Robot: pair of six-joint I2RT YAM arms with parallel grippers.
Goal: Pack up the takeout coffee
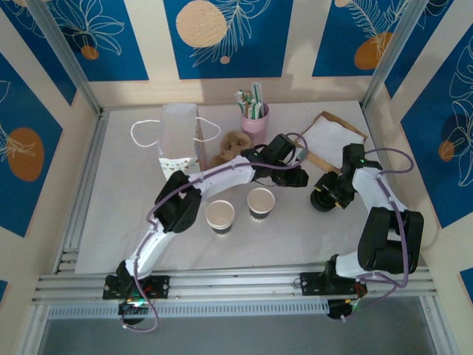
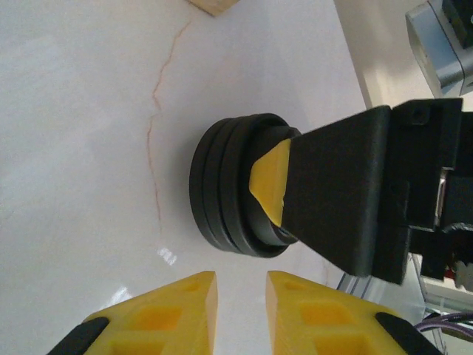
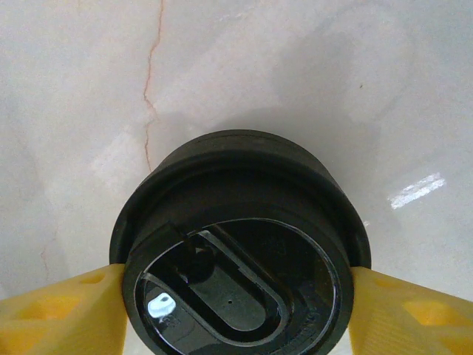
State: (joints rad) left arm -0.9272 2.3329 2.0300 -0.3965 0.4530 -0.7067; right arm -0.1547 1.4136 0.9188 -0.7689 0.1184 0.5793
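**Occlusions and Cropped Areas**

In the right wrist view, the bottom edge cuts off the black lid (image 3: 236, 259) and both right fingers (image 3: 59, 314). In the left wrist view, one of them covers part of the lid. No cup sits beneath.

Right gripper (image 2: 275, 185) straddles the black lid (image 2: 222, 188) (left jaws apart).

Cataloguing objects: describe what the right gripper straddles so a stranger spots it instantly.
On the white marble-look tabletop, look right of the two open white paper cups. Between the right gripper's yellow fingers sits a round black plastic lid: low, dark, ridged, unlike those pale cups.
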